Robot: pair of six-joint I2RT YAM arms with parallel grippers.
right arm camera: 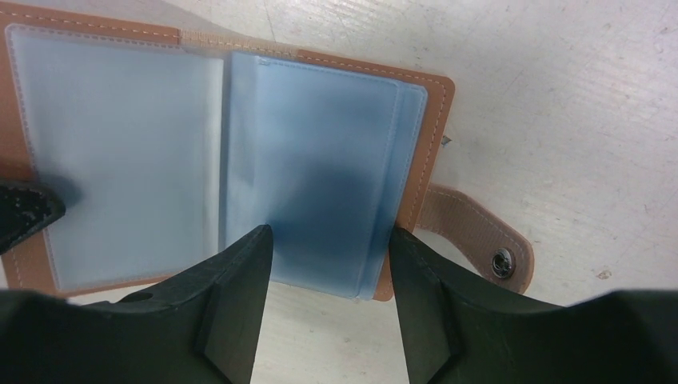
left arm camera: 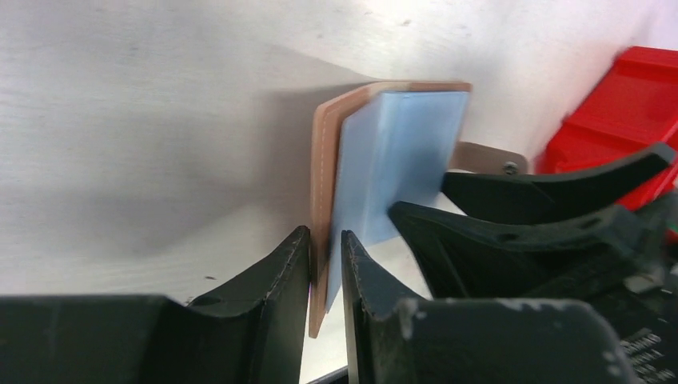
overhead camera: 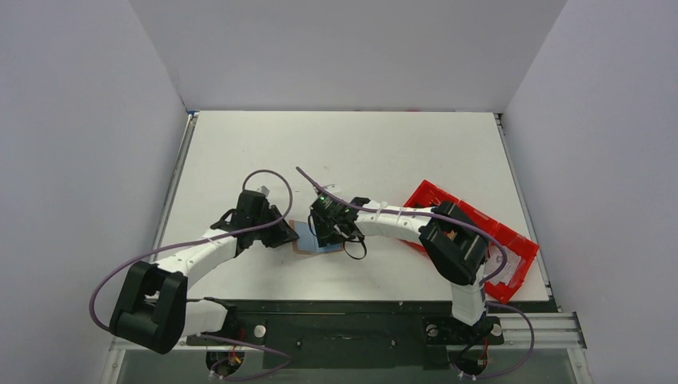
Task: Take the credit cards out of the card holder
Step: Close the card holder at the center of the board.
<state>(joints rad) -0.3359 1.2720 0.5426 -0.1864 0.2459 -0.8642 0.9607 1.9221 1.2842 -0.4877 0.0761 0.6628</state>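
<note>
Left claw (left arm camera: 324, 240) pinched one flap of the brown leather bifold card holder (right arm camera: 120, 160), likely steadying it; right claw (right arm camera: 329, 236), spread, straddled its blue pocket (right arm camera: 320, 136).

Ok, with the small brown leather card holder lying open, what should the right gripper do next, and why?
Probably close on the near edge of the light blue plastic sleeve. The right gripper is open, its fingers straddling that sleeve on the small brown leather card holder, while the left gripper seems to pinch the other flap, steadying it.
</note>
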